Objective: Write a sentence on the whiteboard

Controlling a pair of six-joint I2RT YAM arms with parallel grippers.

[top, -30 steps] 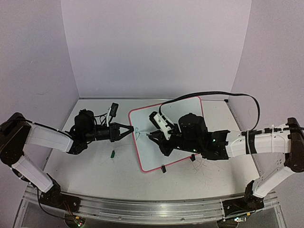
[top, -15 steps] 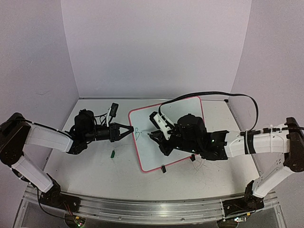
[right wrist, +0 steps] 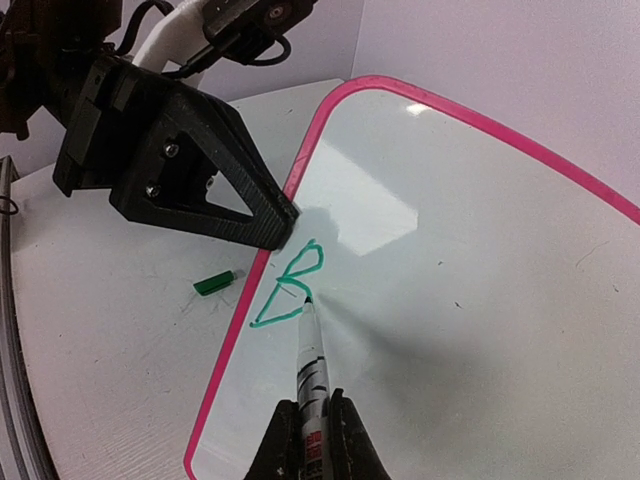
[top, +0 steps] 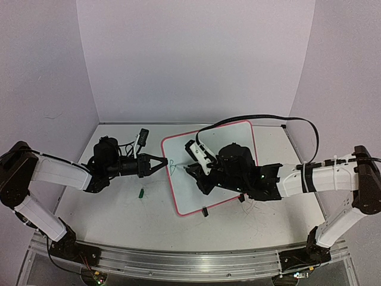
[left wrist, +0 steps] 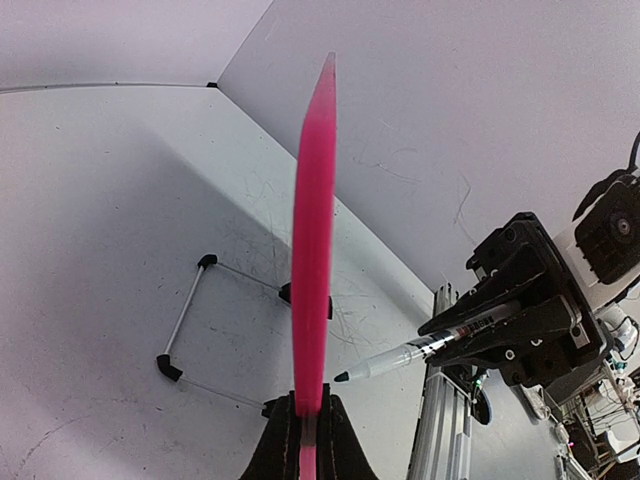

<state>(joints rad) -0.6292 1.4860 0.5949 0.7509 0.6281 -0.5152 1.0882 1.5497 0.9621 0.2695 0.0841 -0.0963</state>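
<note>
small green cap [top: 141,192] on the scuffed white table [top: 119,214]

Whiteboard [top: 183,189] at your table's [top: 113,211] centre. Your left gripper [top: 165,162] clamps its left edge. B [right wrist: 290,285] sits just inside that edge, with the marker [right wrist: 311,360] tip at it, held by your right gripper [right wrist: 305,430]. Cap [top: 141,192] on table, left of the board.

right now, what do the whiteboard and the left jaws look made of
Whiteboard: glossy white coated panel, shown by the bright glare patch; pink frame, likely plastic. Left gripper jaws: matte black, likely printed plastic, screw heads visible.
</note>
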